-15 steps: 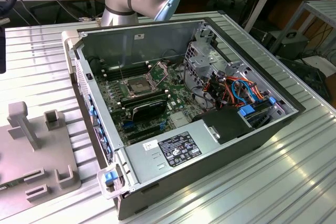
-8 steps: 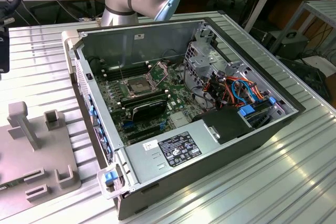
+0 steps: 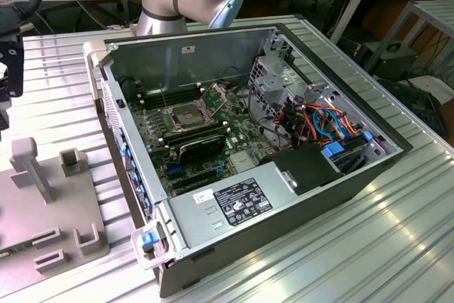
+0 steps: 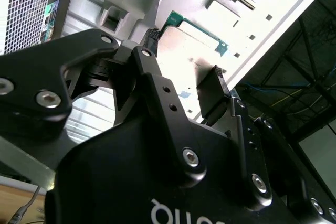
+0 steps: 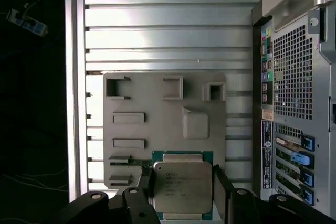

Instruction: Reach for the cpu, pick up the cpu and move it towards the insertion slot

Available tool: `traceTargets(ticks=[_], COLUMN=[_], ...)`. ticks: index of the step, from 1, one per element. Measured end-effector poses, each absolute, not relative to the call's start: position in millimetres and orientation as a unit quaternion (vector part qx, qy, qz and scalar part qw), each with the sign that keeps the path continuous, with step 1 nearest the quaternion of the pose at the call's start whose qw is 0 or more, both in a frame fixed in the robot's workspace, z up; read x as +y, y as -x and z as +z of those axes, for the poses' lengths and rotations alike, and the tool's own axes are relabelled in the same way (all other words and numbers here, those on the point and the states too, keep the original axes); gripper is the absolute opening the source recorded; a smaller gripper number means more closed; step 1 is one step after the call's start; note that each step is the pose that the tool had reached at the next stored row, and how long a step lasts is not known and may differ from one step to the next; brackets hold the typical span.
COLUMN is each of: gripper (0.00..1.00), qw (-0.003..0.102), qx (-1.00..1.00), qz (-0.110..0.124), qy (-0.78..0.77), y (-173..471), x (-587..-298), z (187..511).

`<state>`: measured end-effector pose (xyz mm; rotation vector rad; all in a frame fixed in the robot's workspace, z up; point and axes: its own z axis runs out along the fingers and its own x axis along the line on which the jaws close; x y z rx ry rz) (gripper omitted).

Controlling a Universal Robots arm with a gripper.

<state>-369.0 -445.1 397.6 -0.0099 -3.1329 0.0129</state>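
**Chip's in the claw, socket is still a ways off**

The claw (image 5: 182, 172) is clenched on the chip (image 5: 182, 187). In the first wrist view its two black fingers (image 5: 222, 182) sit tight against opposite edges of the green board, with the silver face pointing back at the camera. Gripping by the edges makes sense. It keeps the pads off the face and the underside, and the chip stays flat and square, which is how it has to be presented to a socket.

The chip looks large against the grey plate (image 5: 152, 90) behind it and overlaps the plate's edge. So I reckon it's lifted clear, not lying there. Call that a judgement, I can't see the gap itself. The plate has a bunch of moulded pockets and slots, so it's clearly a parts holder that gives each bit a known spot to be grabbed from.

In the exterior view the plate sits on the ribbed metal table (image 3: 397, 246), at roughly 8 o'clock from the computer case (image 3: 213, 47). The case lies on its side with the panel off so the board faces up. That's the whole point, it gives straight-down access.

The socket (image 3: 186, 115) is at about 10 o'clock from the middle of the case. Its metal frame looks swung up and out of the way and the dark pin area is exposed, so it seems ready to take the chip.

Chip and socket are well apart, with the case wall between them. Grabbing looks done, and nearly all the carrying is left.
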Motion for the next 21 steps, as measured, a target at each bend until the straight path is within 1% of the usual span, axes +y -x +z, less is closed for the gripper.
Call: traceTargets(ticks=[21], gripper=[0.55], qw=[0.004], qx=[-1.000], qz=[0.004], qy=[0.003], y=[350], x=[-445], z=[397])
